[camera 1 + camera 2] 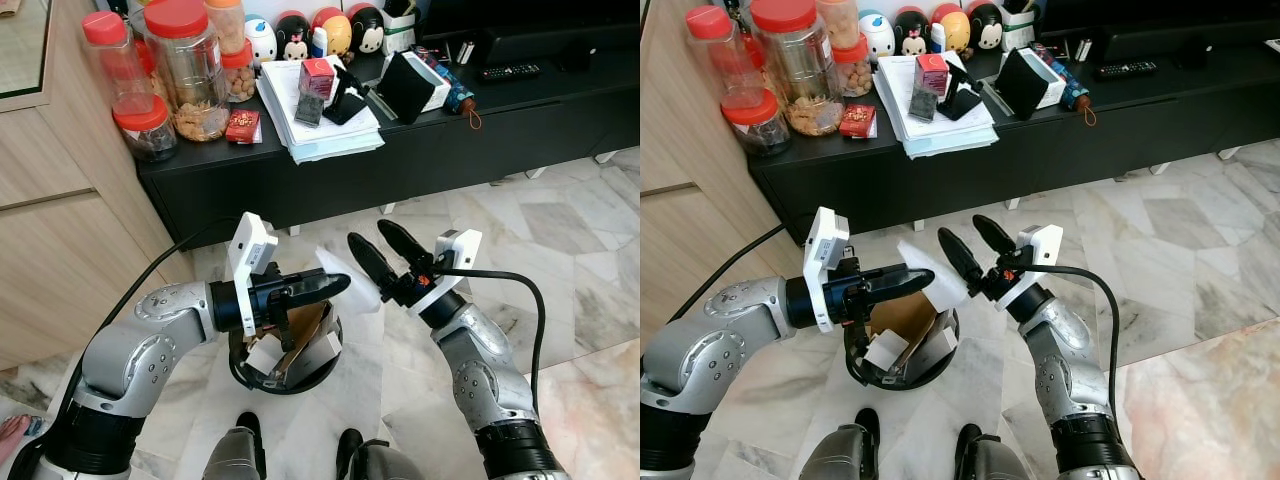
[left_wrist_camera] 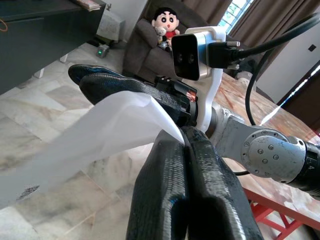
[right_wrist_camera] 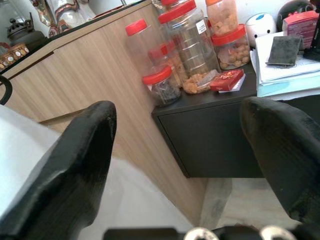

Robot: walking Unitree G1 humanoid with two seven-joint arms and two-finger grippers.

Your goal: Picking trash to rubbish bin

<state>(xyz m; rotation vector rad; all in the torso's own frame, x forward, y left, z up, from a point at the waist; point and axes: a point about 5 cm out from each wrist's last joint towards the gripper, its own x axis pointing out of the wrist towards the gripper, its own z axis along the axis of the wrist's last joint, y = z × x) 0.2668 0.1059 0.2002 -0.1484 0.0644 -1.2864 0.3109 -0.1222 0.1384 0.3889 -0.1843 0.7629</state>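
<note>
From the head cameras I see my left gripper (image 1: pixel 902 282) pinched closed on a white tissue (image 1: pixel 930 275), held above the small black rubbish bin (image 1: pixel 902 379) on the marble floor; the bin holds cardboard scraps. My right gripper (image 1: pixel 975 247) hangs just right of the tissue, fingers spread. The left wrist view shows the closed fingers (image 2: pixel 170 195) clamping the tissue's corner. In the right wrist view, both fingers stand wide apart, grasping nothing.

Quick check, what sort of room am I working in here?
Most likely a home living room: a low black TV console carrying snack jars and a remote control, marble floor tiles, and a sofa with a plush doll.
</note>
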